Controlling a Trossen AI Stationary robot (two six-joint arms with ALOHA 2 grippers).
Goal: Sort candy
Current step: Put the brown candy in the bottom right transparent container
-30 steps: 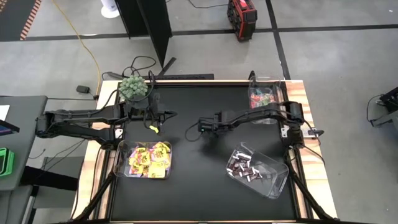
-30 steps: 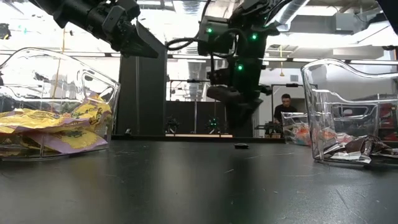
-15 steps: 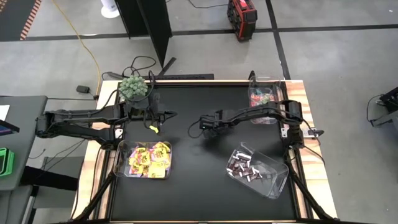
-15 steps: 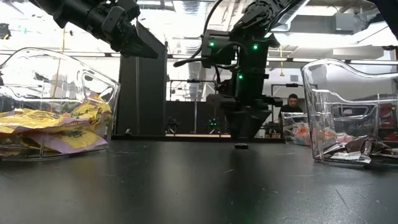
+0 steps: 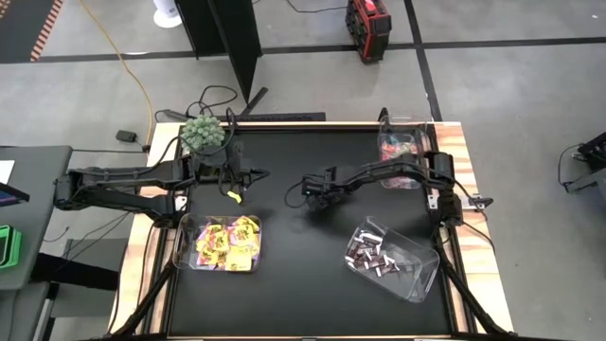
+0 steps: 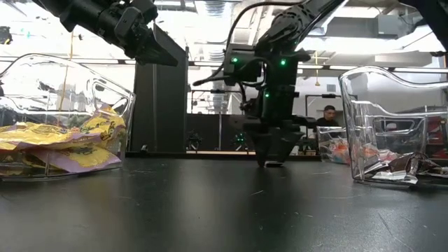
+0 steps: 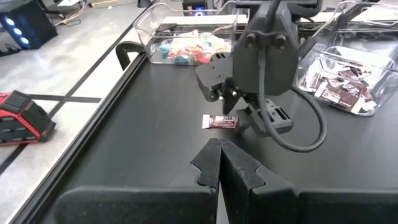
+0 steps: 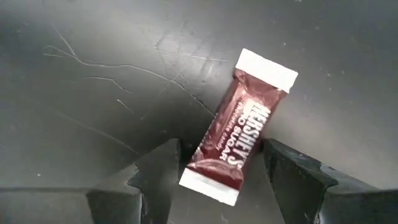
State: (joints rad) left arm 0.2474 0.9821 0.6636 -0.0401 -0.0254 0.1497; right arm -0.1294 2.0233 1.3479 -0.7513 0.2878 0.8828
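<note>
Seen from above, the right gripper (image 5: 310, 192) is found near the middle of the table (image 5: 312, 294), little shifted from a second ago, while the left gripper (image 5: 248, 176), pressed together, is held near the left edge. At table height, the right gripper (image 6: 271, 158) has been lowered to the tabletop. From the right wrist, its spread fingers (image 8: 158, 171) are seen beside a brown candy bar (image 8: 239, 140), not pinching it.

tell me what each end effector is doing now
left end effector: closed, holding nothing visible.
right end effector: open, fingers either side of a brown hershey's mini bar on the table, not gripping it.
</note>
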